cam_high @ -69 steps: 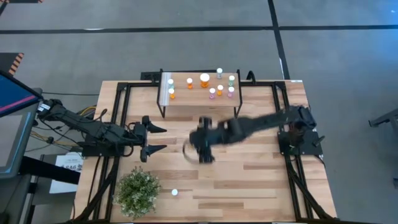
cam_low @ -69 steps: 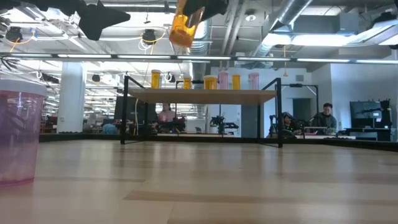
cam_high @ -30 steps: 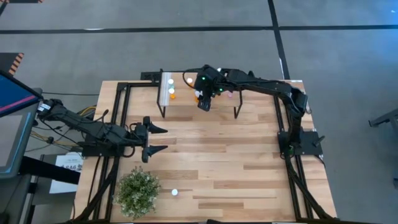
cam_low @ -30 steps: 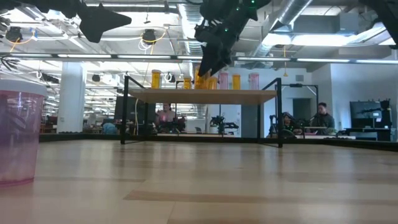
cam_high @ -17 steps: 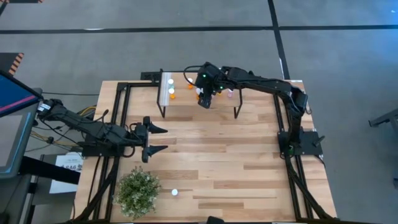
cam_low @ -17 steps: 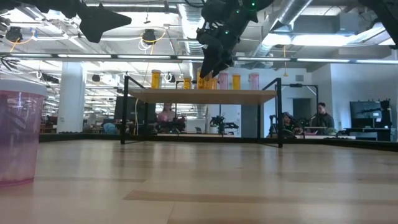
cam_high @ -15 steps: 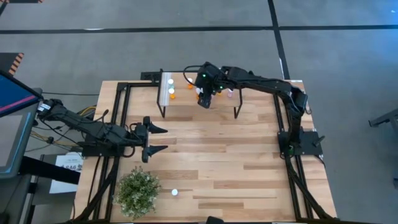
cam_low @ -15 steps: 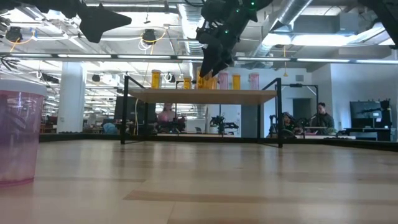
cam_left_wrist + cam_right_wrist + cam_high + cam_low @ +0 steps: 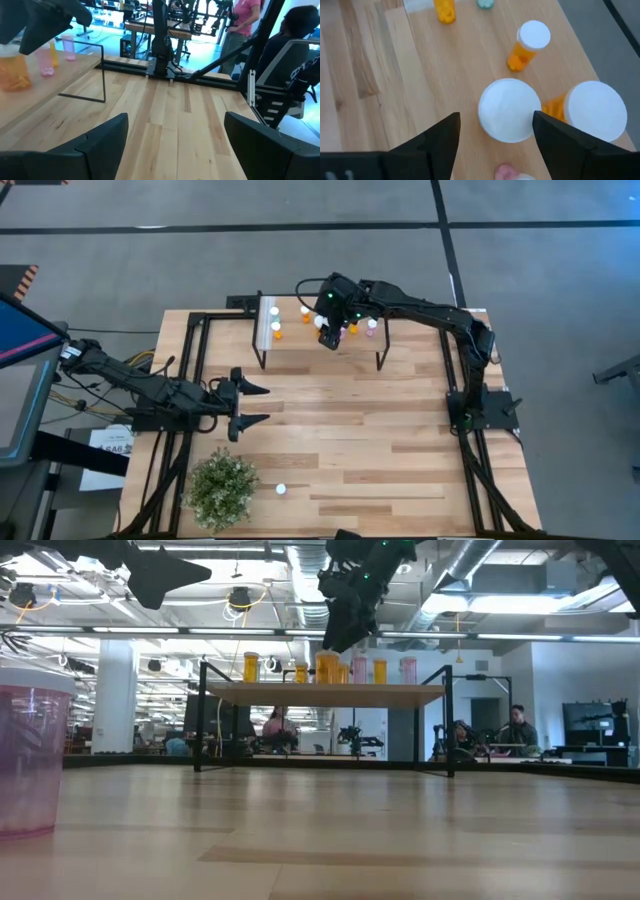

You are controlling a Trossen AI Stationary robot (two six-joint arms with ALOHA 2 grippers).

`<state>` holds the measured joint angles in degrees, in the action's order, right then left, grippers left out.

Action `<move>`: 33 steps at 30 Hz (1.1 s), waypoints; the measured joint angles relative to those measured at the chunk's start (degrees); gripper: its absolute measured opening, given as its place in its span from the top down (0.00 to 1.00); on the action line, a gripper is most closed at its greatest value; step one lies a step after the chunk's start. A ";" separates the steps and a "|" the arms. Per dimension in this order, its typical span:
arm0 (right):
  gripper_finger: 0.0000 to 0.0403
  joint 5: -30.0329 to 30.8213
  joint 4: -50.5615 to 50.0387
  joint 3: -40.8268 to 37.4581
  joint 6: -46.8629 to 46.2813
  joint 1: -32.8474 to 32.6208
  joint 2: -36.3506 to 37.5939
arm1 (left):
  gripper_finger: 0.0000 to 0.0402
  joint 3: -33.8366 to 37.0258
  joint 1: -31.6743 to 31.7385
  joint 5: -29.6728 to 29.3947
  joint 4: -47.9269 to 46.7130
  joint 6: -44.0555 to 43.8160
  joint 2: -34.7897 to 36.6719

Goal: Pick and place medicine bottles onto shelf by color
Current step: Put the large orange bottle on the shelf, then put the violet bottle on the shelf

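1. Hovering over the shelf point(image 9: 300, 340), the right hand point(image 9: 496, 131) stands partly open and empty above a large orange bottle point(image 9: 510, 110) on the planks.
2. Left hand point(image 9: 250, 404), spread and empty, waits over the tabletop point(image 9: 380, 460).
3. Risk: any sideways drift could clip the neighbouring large bottle point(image 9: 595, 112) and topple it.
4. Bottle stands upright, cap up, long axis vertical.
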<state>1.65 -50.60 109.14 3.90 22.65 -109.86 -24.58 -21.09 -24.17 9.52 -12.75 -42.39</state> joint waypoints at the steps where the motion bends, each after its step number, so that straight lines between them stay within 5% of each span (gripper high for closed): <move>1: 0.32 0.02 -0.30 0.04 0.01 0.00 0.00 | 0.21 0.00 0.01 0.29 0.00 -0.07 0.00; 17: 0.32 1.95 -2.73 0.09 -0.87 -3.76 7.66 | 0.21 0.00 -0.13 7.11 -2.27 -0.57 -2.03; 24: 0.32 4.06 -2.95 0.09 -2.38 -9.47 14.31 | 0.21 -0.26 -1.74 13.58 1.92 1.78 -9.73; 33: 0.33 12.24 -3.37 0.09 -2.56 -19.00 18.37 | 0.21 -11.76 -4.68 17.94 -9.25 5.43 -20.69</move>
<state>13.89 -53.97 109.23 1.34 3.65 -91.49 -36.34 -25.77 -6.22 0.27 -7.31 -63.08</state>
